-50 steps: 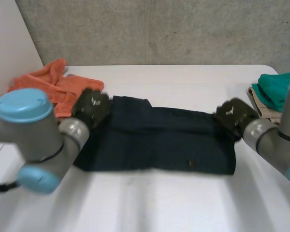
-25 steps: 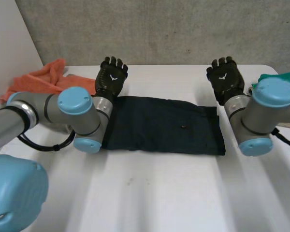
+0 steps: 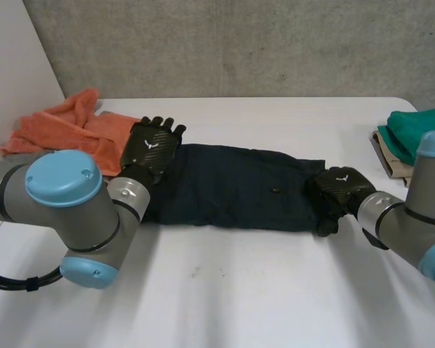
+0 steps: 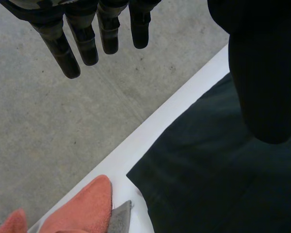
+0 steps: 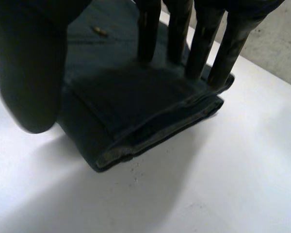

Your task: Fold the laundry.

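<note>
Orange towel [image 3: 61, 123] bunched at the far left, loose on the table [image 3: 239, 290]. Next, the left hand [image 3: 151, 148] hovers over the left end of the dark garment [image 3: 232, 187], fingers [image 4: 85, 43] straight, slightly apart, gripping nothing. The garment lies mid-table as a long folded strip. At its right end the right hand [image 3: 338, 190] plants straight fingertips [image 5: 148, 46] on the stacked layers, thumb off beside the edge. I'd say an end-over-end fold is coming, so catch every layer together, keep the edges square, and pin the other end. Far right, a green cloth [image 3: 417, 130] sits on a beige one [image 3: 384, 156], piled loose.
</note>
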`<move>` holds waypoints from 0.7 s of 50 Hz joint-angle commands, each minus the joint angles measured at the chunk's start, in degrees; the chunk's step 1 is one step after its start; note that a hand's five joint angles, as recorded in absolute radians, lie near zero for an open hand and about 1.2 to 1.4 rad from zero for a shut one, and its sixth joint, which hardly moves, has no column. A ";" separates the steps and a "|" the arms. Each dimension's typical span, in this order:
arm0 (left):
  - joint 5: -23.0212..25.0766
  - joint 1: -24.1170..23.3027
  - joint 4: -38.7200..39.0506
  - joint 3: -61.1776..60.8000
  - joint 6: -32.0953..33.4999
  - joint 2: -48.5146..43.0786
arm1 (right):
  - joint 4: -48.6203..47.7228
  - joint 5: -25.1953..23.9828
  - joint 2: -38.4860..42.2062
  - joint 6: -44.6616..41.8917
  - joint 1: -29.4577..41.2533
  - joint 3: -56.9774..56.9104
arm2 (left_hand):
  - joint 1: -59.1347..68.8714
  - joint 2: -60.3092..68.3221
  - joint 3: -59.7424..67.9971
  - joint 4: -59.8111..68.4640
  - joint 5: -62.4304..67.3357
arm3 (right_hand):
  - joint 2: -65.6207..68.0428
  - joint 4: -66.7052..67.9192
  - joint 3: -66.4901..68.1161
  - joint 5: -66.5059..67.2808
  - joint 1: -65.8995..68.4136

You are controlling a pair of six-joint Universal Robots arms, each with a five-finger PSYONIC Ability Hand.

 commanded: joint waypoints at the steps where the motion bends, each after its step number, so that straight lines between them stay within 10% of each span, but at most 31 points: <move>1: -0.02 -0.02 -0.08 -0.89 0.47 0.43 | -2.35 0.65 2.79 -0.81 -0.32 -1.77 | -0.88 -1.60 -2.00 -1.60 -2.76 | 52.32 52.65 52.50 52.96 55.92; 23: -0.02 0.33 -0.08 -5.81 0.03 8.51 | -3.13 4.52 -13.30 -39.21 -6.13 6.15 | -0.88 -1.60 -2.00 -1.60 -2.76 | 52.32 52.65 52.50 52.96 55.92; 35: -0.29 0.42 0.18 -5.99 -0.05 9.83 | -14.38 -17.96 -3.48 -41.06 18.47 2.36 | -0.88 -1.60 -2.00 -1.60 -2.76 | 52.32 52.65 52.50 52.96 55.92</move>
